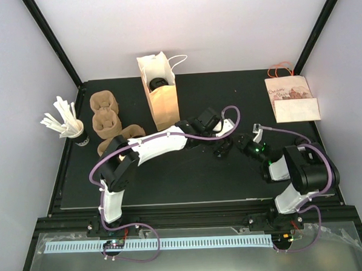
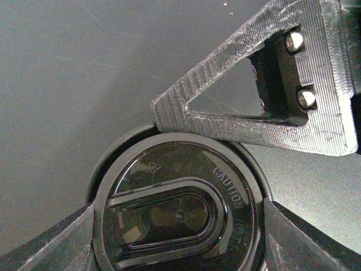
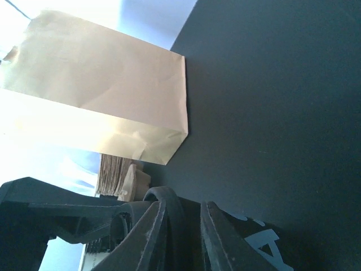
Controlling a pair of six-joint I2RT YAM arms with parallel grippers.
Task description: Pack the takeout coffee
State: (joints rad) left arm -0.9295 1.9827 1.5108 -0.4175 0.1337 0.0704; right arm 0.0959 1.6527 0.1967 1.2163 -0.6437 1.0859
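— Where is the cup [image 2: 180,217]?
— Around the middle of the table [image 1: 190,186], upright. The left wrist view looks straight down on its black lid, which reads "CAUTION HOT".

— Who has it?
— The left gripper [image 1: 221,147] is grasping it: its fingers [image 2: 51,245] press against the lid's rim from opposite sides.

— And the right gripper [image 1: 237,146]?
— It sits just beside the cup, toward the right edge. One finger [image 2: 333,101] lies along the lid's rim, touching it. Whether it is clenched or released, I cannot tell; its own camera shows only dark shapes at the bottom.

— Where is the bag [image 1: 162,94]?
— Upright near the far edge, a little left of the middle, its top open and its handles up. It is apart from the cup. A dark round thing [image 1: 159,83] shows inside; I cannot tell what.

— Anything else?
— Brown carriers [image 1: 107,121] lie toward the left edge, between the bag and a holder [image 1: 68,124] of white sticks at the far left. A flat printed bag [image 1: 291,99] lies at the far right corner.
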